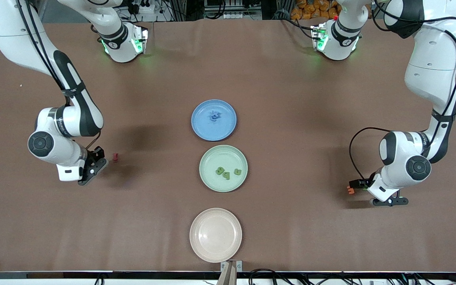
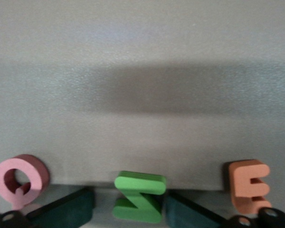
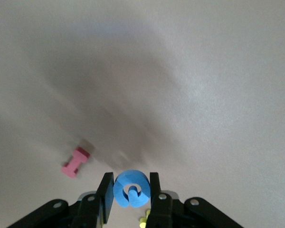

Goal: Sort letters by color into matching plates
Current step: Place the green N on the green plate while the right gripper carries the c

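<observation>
The right pincer (image 3: 128, 192) is closed on a round blue letter (image 3: 131, 189), its two fingers (image 3: 106, 195) pressed flat against the piece's sides; it hangs low over the tabletop (image 1: 291, 99) toward the right arm's end. In the right wrist view a pink I-shaped letter (image 3: 75, 162) lies flat on the brown surface close by, and a bit of yellow letter (image 3: 143, 220) shows just under the fingers. In the front view the same small reddish piece (image 1: 115, 157) lies just beside the right pincer (image 1: 93, 168).

The left pincer (image 2: 140, 209) is down at the tabletop toward the left arm's end, its jaws parted on either side of a green Z letter (image 2: 138, 196), which lies between them. Whether the fingers already touch the Z cannot be told. A pink Q-shaped letter (image 2: 20, 178) lies to one side of it and an orange E letter (image 2: 249, 186) to the other, both flat and apart from the Z. In the front view the orange piece (image 1: 350, 190) shows beside the left pincer (image 1: 364, 184).

Down the middle of the tabletop stand three plates in a row. The blue plate (image 1: 202, 128), farthest from the front camera, holds a small heap of blue letters (image 1: 213, 116). The pale green plate (image 1: 212, 182) next to it holds three green letters (image 1: 227, 172). The cream plate (image 1: 215, 235) is nearest the camera.
</observation>
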`<state>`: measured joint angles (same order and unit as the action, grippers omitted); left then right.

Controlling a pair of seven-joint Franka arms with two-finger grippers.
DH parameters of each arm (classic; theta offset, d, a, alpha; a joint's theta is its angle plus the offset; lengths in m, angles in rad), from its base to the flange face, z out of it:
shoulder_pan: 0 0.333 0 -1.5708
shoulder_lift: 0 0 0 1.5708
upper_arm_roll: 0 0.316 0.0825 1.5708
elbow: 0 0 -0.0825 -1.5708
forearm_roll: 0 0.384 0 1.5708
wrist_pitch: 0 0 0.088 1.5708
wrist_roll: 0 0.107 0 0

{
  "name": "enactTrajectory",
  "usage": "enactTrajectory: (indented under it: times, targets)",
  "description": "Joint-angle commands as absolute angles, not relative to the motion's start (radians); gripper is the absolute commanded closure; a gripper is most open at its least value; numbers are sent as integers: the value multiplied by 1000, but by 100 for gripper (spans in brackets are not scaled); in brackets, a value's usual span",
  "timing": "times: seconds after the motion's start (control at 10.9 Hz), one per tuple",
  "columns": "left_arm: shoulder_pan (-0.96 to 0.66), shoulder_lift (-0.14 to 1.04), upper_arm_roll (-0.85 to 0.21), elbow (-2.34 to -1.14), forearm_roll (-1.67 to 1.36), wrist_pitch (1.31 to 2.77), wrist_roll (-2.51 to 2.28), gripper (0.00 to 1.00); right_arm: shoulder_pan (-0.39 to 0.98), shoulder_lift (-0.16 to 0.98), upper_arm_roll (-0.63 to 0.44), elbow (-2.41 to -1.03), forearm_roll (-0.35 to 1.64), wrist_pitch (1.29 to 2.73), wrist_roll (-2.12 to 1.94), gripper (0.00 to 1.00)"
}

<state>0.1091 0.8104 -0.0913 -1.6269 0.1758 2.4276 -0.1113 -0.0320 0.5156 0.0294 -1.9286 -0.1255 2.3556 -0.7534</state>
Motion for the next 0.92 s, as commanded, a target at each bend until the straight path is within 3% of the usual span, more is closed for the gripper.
enactTrajectory:
  times: [0.0, 0.83]
  targets:
    - [117, 805, -109, -1649, 184, 2431, -132, 100, -21, 523, 80, -1888, -110, 2297, -606, 100]
    - [123, 761, -135, -1603, 115, 2431, -130, 100, 21, 523, 251, -1832, -114, 2186, -119, 100]
